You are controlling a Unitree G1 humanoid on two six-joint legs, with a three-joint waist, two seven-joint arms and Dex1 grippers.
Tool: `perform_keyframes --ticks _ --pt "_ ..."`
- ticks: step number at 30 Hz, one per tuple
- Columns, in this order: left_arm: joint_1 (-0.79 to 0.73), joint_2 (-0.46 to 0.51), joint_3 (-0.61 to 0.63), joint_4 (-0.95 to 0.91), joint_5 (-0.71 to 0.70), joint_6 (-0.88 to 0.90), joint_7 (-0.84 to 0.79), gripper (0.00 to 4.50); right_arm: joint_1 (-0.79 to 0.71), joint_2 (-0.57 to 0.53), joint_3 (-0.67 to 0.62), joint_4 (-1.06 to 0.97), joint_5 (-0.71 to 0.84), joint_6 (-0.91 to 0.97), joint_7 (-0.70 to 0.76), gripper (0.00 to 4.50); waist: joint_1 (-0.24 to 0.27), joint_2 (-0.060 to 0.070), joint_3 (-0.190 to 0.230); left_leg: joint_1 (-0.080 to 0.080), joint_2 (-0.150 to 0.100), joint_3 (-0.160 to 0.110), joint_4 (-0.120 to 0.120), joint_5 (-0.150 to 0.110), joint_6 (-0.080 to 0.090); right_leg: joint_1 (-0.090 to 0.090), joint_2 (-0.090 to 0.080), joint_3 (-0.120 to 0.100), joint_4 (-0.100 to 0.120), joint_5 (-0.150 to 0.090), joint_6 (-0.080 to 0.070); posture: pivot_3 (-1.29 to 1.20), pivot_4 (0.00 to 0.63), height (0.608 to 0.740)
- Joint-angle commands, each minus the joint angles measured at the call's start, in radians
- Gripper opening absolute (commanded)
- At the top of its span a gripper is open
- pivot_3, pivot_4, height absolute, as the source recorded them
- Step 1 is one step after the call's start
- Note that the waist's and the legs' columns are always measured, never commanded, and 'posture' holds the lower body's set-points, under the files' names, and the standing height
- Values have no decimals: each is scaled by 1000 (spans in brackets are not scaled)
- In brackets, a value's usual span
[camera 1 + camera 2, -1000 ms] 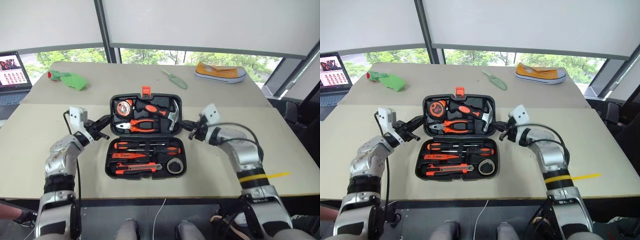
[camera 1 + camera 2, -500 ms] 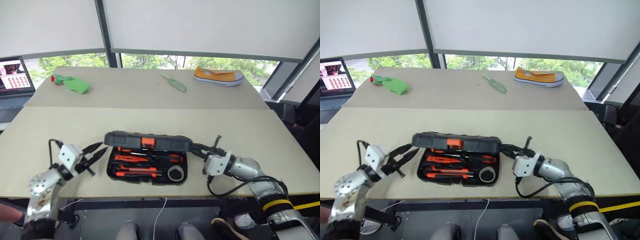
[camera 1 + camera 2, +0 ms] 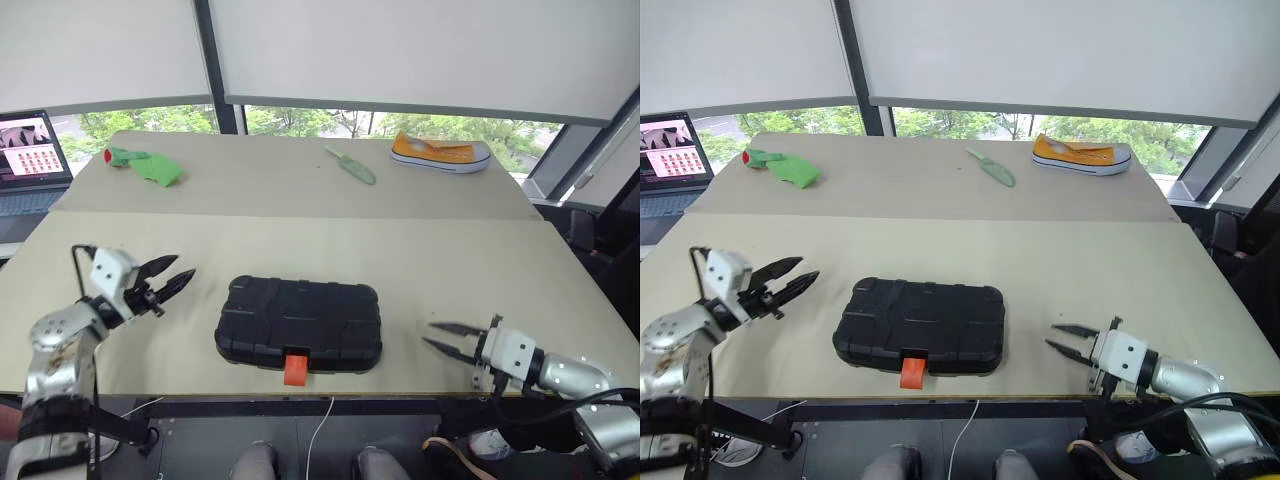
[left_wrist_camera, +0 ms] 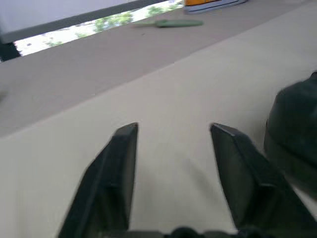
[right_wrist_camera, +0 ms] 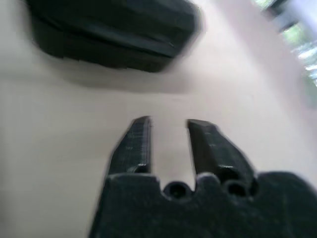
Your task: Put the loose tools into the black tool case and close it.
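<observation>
Two beige rectangular tabletops (image 3: 300,180) butt together — behind them, wide windows (image 3: 330,120) showing green trees under lowered white roller blinds (image 3: 420,50), split by a dark metal mullion (image 3: 205,60).

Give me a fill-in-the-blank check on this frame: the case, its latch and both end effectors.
1. The case lies with its lid ____.
2. Its latch has the colour ____.
3. The left end effector and the right end effector each hold ____.
4. The shoe at the far side of the table has the colour ____.

Missing words: shut; orange; nothing; yellow
</observation>
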Motion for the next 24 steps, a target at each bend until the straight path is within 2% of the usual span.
perform_keyframes --ticks 1,3,6,9,14,18,24 --pt "-163 -9 -103 130 83 9 -46 699 27 -15 26 -209 73 181 43 0 0 -1 0 0 0 0 0 0 0 0 0 0 0 0 0 0 150 740" --pt "-225 -15 -136 209 116 -18 -60 69 13 10 50 -259 58 237 39 0 -4 -2 0 -1 0 -1 1 0 0 -1 2 0 0 0 0 0 150 740" --pt "-329 -25 -205 347 166 3 -137 69 -105 102 152 -305 -7 361 16 0 -13 -3 0 -1 1 -1 1 0 0 -2 3 0 0 0 1 0 150 740" --pt "-373 -27 -232 429 195 -25 -178 69 -210 172 218 -257 -92 431 13 0 -14 -4 0 -2 0 -2 1 0 0 -3 3 0 0 0 0 0 150 740" --pt "-376 -14 -227 470 197 4 -215 69 -341 251 240 -127 -210 409 1 0 -9 -4 0 -8 1 -2 3 0 0 -8 3 0 1 0 0 0 150 740" --pt "-310 1 -174 406 131 96 -247 69 -456 298 205 28 -269 340 -20 0 -11 -4 1 -10 1 -2 5 0 0 -9 3 0 2 1 1 0 150 740" --pt "-67 25 -89 69 0 280 -265 69 -606 363 158 325 -318 218 -52 0 -13 -4 1 -11 1 -1 4 0 0 -11 3 0 3 1 0 0 150 740"
